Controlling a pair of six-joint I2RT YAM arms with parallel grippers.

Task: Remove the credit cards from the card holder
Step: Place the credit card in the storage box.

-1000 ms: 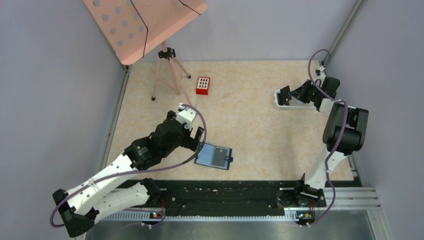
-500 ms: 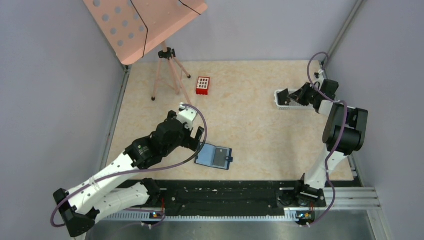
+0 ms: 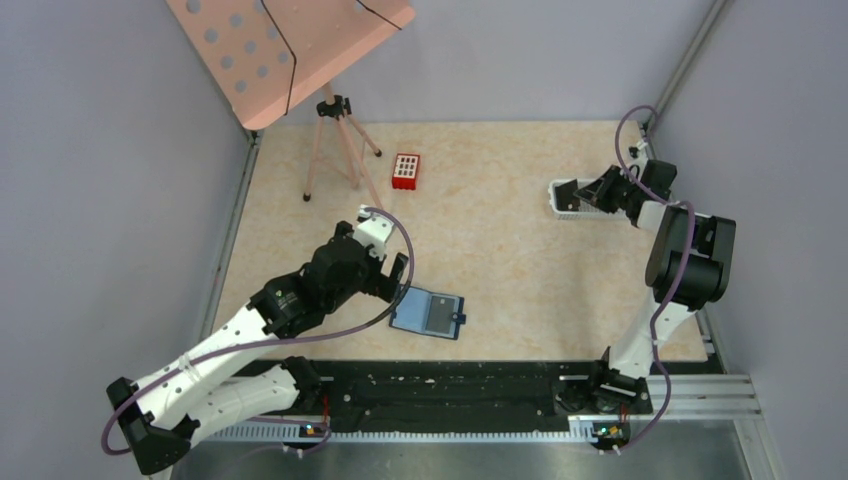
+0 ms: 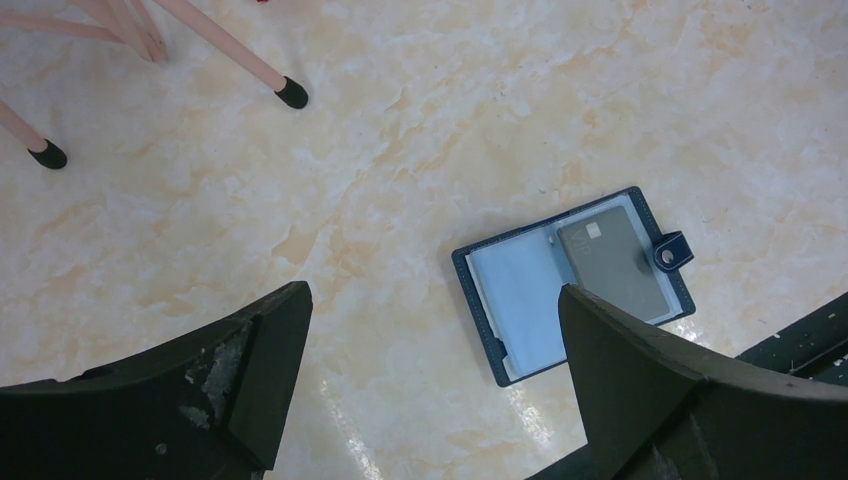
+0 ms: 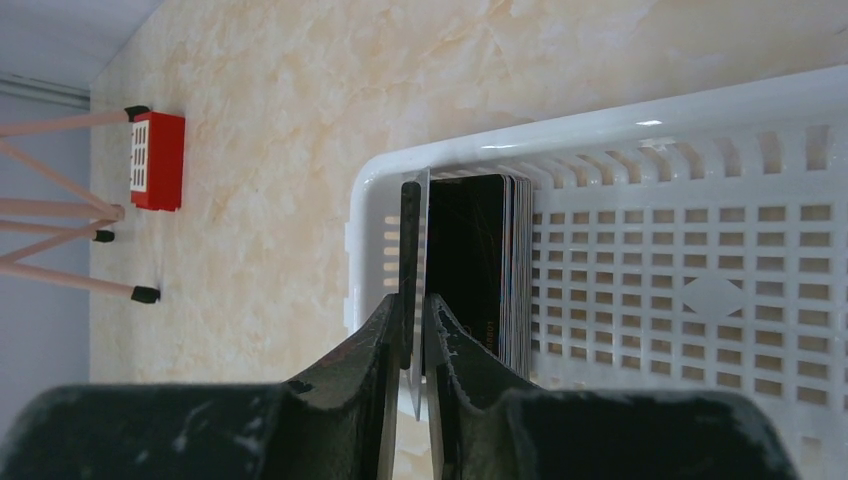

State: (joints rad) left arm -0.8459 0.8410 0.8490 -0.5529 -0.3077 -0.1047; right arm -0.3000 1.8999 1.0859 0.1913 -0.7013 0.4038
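Note:
The card holder [image 3: 428, 312], a blue wallet, lies open on the table near the front edge. In the left wrist view the card holder [image 4: 520, 300] has one grey-dark credit card [image 4: 612, 268] in its right pocket, and its left pocket looks empty. My left gripper [image 3: 396, 281] is open just left of it, fingers [image 4: 270, 340] wide apart and holding nothing. My right gripper [image 5: 412, 305] is shut on a thin credit card [image 5: 411, 225], held edge-on at the left end of the white slotted tray [image 5: 640, 180]. Several dark cards [image 5: 480, 260] stand there on edge.
A small red box [image 3: 405, 171] sits at the back middle. A pink tripod [image 3: 335, 140] with a perforated pink board [image 3: 290, 50] stands at the back left, its feet [image 4: 292, 93] in the left wrist view. The white tray [image 3: 572, 208] is at the right. Grey walls close in both sides.
My right gripper has stayed with its card at the tray's left end. The left arm and the wallet have not moved.

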